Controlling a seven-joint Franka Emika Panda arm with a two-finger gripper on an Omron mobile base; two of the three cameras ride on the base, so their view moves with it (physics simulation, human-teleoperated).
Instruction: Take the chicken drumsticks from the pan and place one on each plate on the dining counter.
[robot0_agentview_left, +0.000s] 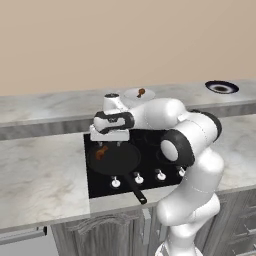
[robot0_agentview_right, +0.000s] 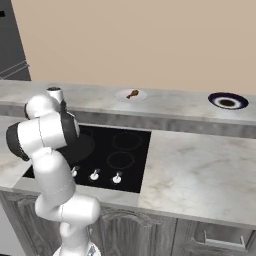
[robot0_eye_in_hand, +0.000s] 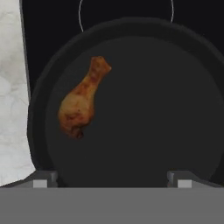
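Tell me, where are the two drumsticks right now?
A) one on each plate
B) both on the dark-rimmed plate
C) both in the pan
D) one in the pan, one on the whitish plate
D: one drumstick lies in the pan, the other drumstick on the whitish plate.

Plain beige wall (robot0_agentview_left: 125, 35) behind the kitchen; marble-look worktop (robot0_agentview_right: 200, 175) w/ black glass hob (robot0_agentview_right: 120, 150) set in, dark grey wood cabinets (robot0_agentview_left: 100, 232) below. Dark panel (robot0_agentview_right: 10, 40) at far left. Even light.
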